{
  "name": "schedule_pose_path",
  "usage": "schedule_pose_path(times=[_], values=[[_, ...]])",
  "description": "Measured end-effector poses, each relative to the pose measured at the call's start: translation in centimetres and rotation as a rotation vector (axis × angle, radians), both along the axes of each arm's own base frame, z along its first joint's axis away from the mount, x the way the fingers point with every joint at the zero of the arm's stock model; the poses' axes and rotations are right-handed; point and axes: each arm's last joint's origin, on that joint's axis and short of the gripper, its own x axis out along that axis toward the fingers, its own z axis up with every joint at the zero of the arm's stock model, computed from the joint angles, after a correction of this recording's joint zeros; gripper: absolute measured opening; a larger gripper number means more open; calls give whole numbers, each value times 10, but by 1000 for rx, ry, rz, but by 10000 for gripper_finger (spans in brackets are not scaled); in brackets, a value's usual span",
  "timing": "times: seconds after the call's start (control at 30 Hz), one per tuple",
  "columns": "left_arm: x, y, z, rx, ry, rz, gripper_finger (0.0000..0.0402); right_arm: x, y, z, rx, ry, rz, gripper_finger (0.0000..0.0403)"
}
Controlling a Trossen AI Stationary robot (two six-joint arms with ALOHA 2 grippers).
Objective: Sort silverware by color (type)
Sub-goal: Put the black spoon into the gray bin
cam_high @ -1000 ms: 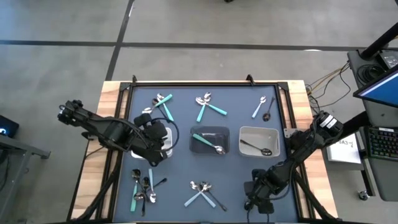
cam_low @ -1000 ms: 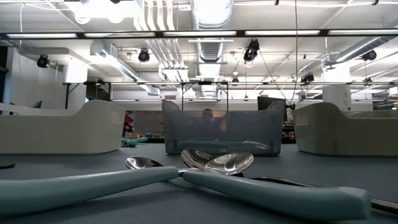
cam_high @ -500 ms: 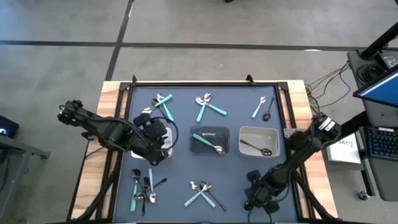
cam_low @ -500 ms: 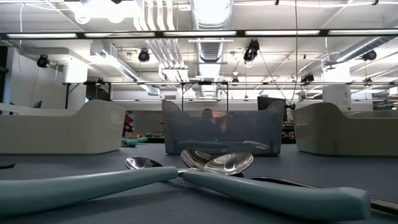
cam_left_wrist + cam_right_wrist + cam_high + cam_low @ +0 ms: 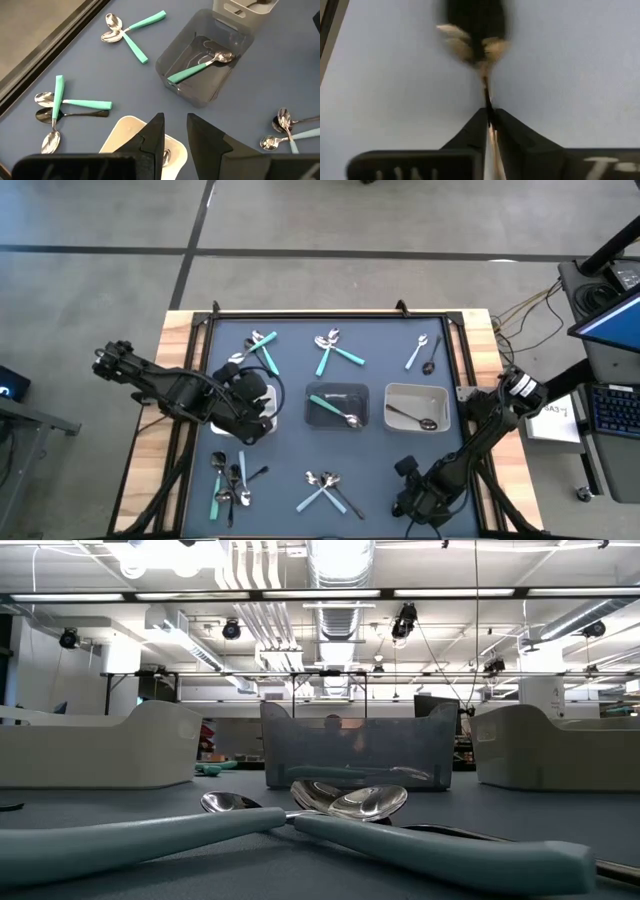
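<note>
Two arms were in play. Left end effector (image 5: pixel 174 119) hung over the left white tray (image 5: pixel 124 131), fingers part open, nothing between them. Loose silverware (image 5: pixel 324 490) lay in clusters around the blue bench (image 5: pixel 380 460). Right end effector (image 5: pixel 489 112), low on the right in the high view, looked pinched shut on the thin handle of a dark piece (image 5: pixel 474 22). Risk: the grip sat on the handle near the bowl, so the piece could swivel or slip out on lifting.

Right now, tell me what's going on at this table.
Two robot arms are sorting silverware into trays. The right tool pinches a thin, dark-ended utensil near the table's front right corner. The left tool hangs open over the white tray. Loose spoons lie in clusters around them.
</note>
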Motion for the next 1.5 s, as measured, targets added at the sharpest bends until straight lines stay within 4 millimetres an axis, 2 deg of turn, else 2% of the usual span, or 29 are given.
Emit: schedule_pose_path(times=[0.13,0.23,0.43,0.53,0.67,0.8,0.97,1.1,1.3,1.5], values=[[0,0,0,-16,-18,34,65,0,0,2,7,-3,-42,11],[0,0,0,-36,-33,63,65,0,-1,13,42,-20,-61,11],[0,0,1,-90,-74,139,65,-7,-3,55,151,-109,-47,9],[0,0,4,-103,-91,147,65,-11,-8,86,215,-197,-48,9],[-2,1,9,-87,-81,136,65,-18,-22,104,167,-257,-64,9],[-6,4,16,7,-48,60,65,-19,-38,125,135,-369,-132,9],[-9,10,31,197,-70,18,65,-12,-59,139,99,-470,-285,9],[-13,16,51,333,-108,10,65,-1,-80,144,50,-509,-362,9],[-29,33,88,518,-136,10,65,11,-122,137,-100,-409,-454,9],[-50,56,114,564,-157,53,65,9,-158,136,-180,-287,-562,9]])
